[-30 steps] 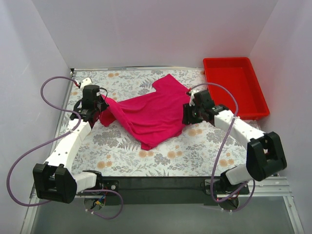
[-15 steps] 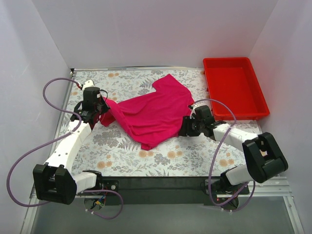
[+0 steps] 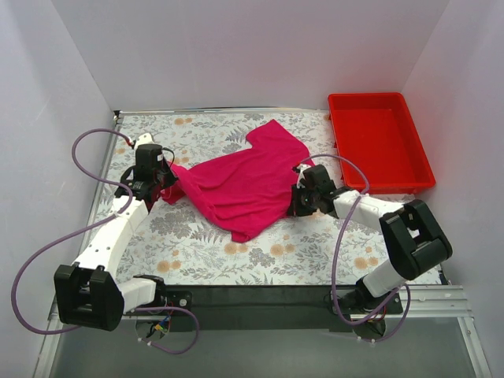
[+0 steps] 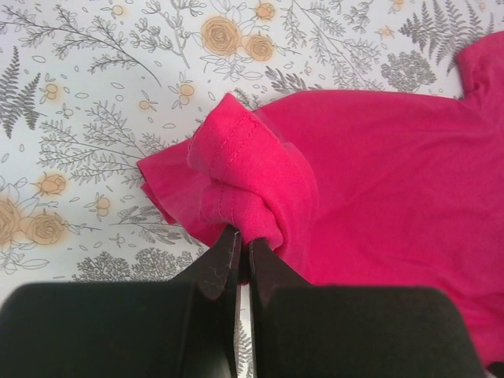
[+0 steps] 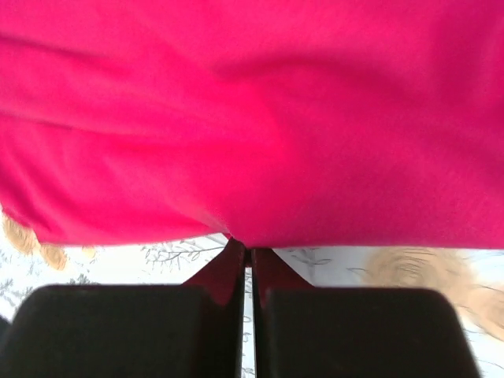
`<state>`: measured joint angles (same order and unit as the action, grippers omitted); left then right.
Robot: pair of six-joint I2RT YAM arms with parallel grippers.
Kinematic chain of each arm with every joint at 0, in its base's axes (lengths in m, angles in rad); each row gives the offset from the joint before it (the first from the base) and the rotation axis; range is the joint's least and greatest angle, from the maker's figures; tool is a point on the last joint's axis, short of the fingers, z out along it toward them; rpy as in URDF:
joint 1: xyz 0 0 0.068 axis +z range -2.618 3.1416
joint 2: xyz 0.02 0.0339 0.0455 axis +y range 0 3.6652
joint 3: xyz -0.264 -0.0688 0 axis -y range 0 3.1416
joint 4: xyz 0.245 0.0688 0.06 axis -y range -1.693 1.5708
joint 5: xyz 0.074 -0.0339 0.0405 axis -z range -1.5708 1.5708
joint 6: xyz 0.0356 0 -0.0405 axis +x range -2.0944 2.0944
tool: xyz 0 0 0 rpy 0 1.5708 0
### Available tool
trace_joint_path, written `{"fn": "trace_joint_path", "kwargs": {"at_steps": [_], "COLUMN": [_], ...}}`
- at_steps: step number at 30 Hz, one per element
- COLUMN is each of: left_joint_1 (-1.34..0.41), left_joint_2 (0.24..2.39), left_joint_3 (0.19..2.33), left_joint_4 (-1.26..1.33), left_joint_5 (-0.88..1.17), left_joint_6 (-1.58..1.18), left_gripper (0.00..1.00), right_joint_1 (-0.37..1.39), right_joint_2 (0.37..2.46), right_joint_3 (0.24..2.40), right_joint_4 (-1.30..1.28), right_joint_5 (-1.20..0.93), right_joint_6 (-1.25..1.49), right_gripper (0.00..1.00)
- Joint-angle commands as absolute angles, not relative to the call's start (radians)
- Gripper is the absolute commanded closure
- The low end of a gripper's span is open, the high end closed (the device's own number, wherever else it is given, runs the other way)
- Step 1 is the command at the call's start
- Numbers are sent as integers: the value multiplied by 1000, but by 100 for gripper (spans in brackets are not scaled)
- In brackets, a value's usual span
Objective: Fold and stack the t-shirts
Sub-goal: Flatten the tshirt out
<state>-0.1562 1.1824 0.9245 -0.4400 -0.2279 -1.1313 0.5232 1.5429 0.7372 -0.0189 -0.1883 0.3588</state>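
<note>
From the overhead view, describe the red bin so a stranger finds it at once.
Start at the floral table and go to its far right corner. There sits the red bin, a shallow rectangular tray. Unlike the soft magenta t-shirt to its left, it is rigid and brighter red.

Left gripper [image 4: 242, 239] at bottom centre, dark fingers pressed together, pinching bunched fold of pink t-shirt [image 4: 378, 173]. Stitched hem curls over bunch just above fingertips. Shirt spreads flat rightward, past frame edge. Floral-print table [image 4: 94, 94] shows left and top.
</note>
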Motion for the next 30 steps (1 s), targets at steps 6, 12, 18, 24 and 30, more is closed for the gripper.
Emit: {"fn": "trace_joint_path", "kwargs": {"at_steps": [6, 12, 18, 24, 30], "left_joint_1": [-114, -112, -112, -112, -112], "left_joint_2": [1235, 1183, 1192, 1273, 1184], "left_joint_3": [1022, 916, 835, 903, 960], "left_joint_4": [-486, -506, -511, -498, -597], "left_joint_5": [-331, -293, -226, -152, -198], "left_joint_6": [-1051, -1063, -1068, -1112, -1207], "left_gripper": [100, 100, 99, 60, 27], "right_joint_1": [371, 285, 265, 301, 342], "right_joint_2": [1448, 1531, 1652, 1733, 1611], "right_joint_3": [1256, 1529, 1618, 1648, 1436], "right_joint_4": [-785, -1103, -1050, -922, -776], "right_joint_5": [78, 175, 174, 9, -70], "right_joint_6": [138, 86, 97, 81, 63], "right_gripper": [99, 99, 86, 70, 56]}}
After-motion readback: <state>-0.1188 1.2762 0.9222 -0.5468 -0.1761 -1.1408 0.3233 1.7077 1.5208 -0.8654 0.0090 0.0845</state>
